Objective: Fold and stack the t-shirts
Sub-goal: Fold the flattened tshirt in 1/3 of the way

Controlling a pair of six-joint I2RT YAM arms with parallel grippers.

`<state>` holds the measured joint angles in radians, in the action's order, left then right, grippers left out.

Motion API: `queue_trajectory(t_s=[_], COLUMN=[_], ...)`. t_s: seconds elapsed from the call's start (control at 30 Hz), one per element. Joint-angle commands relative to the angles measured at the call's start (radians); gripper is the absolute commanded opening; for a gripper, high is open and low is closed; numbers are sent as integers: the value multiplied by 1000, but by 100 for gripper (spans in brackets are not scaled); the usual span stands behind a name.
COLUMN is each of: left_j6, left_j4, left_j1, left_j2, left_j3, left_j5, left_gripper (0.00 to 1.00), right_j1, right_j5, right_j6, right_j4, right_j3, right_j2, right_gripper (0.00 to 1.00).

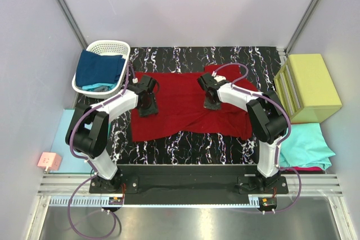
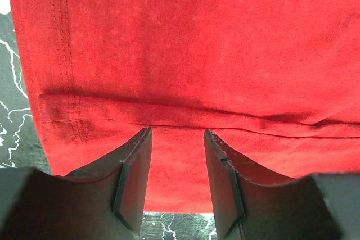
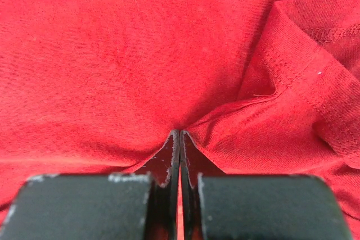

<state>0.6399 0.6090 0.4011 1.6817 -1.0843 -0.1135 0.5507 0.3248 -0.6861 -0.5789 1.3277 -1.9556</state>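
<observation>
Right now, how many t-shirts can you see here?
4. A dark red t-shirt spread on the table; a navy t-shirt in the white basket; a teal t-shirt at the near right, over a magenta t-shirt. More may hide in the basket.

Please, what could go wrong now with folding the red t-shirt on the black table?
1. The right fingers are shut on only a small pucker of the dark red cloth t-shirt; it might slip out.
2. The left fingers stand open over a fold, holding nothing; a pull from the right alone could drag the shirt crooked.
</observation>
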Motion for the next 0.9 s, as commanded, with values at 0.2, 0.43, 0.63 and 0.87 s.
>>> queue_trajectory(t_s=[0.2, 0.43, 0.63, 0.87], left_j6=[-2, 3, 7, 4], left_j4=[41, 26, 26, 34], left_j1=[1, -15, -27, -33], left_j2=[-33, -56, 10, 70], left_j3=[-6, 9, -2, -19], left_j5=[-119, -126, -91, -83], left_gripper=[46, 47, 46, 30], right_j1=[-6, -6, -6, -6], right_j5=[37, 33, 31, 30], right_j6=[25, 26, 31, 33], right_j4=[31, 33, 33, 34], right_j3=[13, 7, 7, 4], right_j2=[26, 26, 24, 26], right_gripper=[0, 0, 0, 0])
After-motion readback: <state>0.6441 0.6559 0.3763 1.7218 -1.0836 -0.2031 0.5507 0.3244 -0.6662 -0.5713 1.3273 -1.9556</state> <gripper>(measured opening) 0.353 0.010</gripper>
